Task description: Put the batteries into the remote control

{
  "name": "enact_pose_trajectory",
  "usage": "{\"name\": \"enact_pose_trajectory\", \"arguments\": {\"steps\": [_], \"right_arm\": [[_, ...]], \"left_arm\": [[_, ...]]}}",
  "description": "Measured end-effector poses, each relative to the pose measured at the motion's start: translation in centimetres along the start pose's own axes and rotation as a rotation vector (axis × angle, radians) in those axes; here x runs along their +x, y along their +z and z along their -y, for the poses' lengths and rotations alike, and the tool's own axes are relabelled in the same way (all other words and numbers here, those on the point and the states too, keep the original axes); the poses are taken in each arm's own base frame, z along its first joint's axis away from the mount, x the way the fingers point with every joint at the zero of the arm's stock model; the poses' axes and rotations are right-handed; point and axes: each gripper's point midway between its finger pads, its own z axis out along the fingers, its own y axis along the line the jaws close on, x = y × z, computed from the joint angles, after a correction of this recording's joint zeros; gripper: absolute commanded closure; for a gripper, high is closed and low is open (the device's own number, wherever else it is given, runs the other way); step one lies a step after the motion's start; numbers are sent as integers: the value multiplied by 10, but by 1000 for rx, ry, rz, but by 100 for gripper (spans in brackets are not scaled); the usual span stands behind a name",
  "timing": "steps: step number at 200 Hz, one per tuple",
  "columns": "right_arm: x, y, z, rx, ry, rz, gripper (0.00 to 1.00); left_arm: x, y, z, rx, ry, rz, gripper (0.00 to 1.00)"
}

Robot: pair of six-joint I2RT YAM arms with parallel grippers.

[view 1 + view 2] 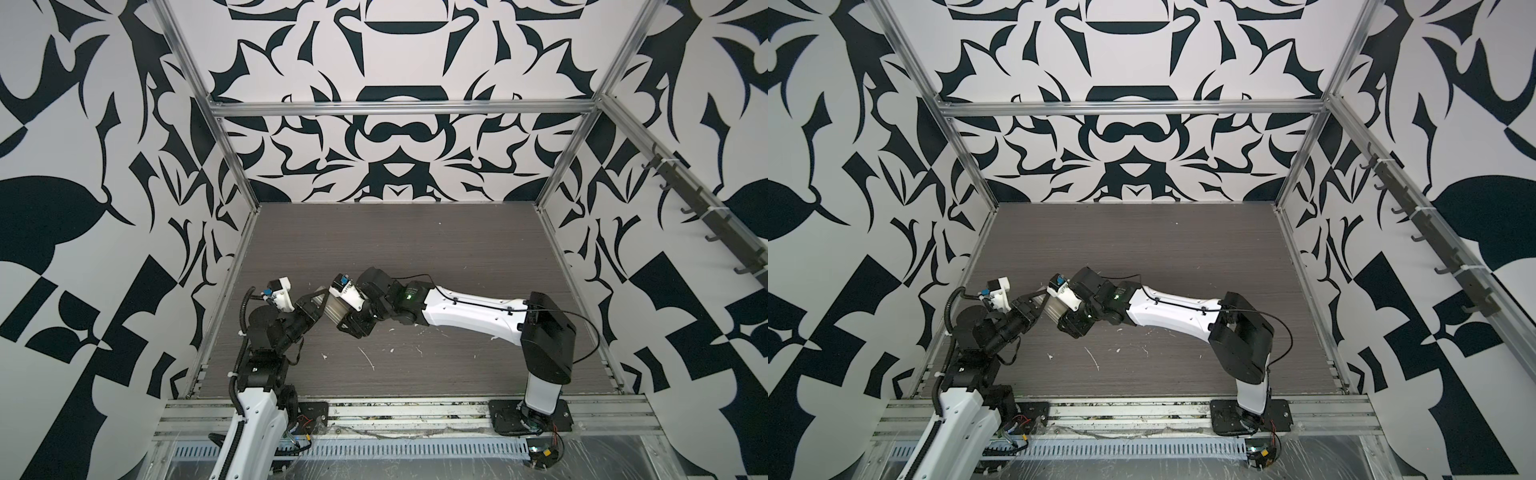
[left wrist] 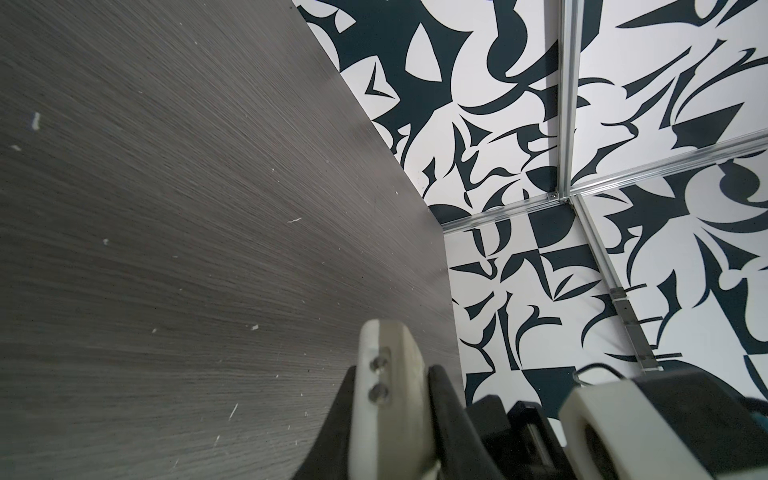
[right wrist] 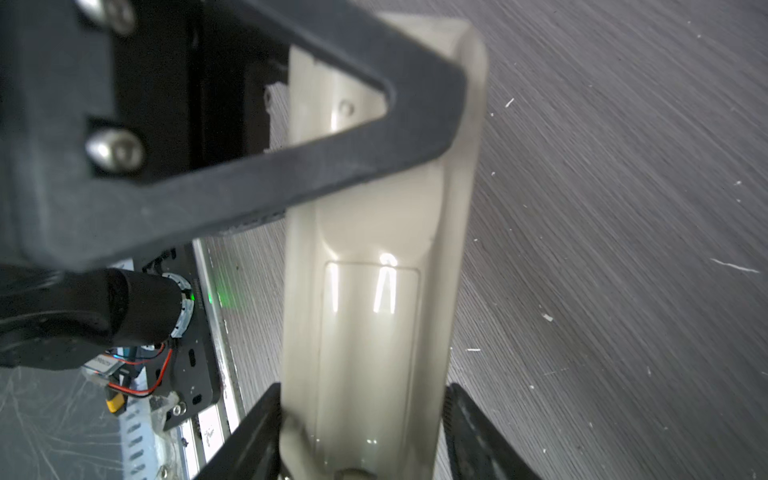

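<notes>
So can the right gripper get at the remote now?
Likely yes: left gripper holds the remote clear of the table, and the right gripper straddles its free end, nothing between.

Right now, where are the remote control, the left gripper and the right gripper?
remote control (image 3: 374, 224): right wrist view, middle of its plain back.
left gripper (image 2: 392, 374): left wrist view, midway between its fingertips.
right gripper (image 3: 363, 390): right wrist view, midway between its fingertips.

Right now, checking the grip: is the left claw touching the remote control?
Touching. In the left wrist view the remote control sits pinched inside the left claw.
</notes>
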Motion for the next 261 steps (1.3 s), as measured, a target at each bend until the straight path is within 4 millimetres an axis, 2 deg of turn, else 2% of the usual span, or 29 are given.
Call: {"name": "enact_pose_trajectory", "arguments": {"steps": [41, 58, 98, 131, 185, 197, 236, 261], "right_arm": [[-1, 2, 1, -1, 2, 2, 49], [-2, 2, 2, -2, 4, 4, 61], [-3, 2, 2, -3, 4, 5, 74], [-3, 2, 3, -4, 9, 4, 87], [-2, 3, 8, -54, 43, 25, 99], [0, 3, 10, -61, 55, 21, 100], [-3, -1, 35, -21, 106, 33, 100], [-4, -6, 46, 1, 121, 41, 100]], "left_arm": [[-3, -1, 0, -4, -5, 21, 100], [-4, -2, 0, -7, -7, 26, 100], [-5, -2, -1, -10, -12, 30, 100], [-4, -1, -2, -14, -11, 27, 84], [-5, 0, -3, -28, 13, 20, 69], [-3, 1, -4, -33, 22, 10, 59], [-5, 2, 8, -5, 59, -12, 28], [-4, 2, 14, 11, 69, -24, 21]]}}
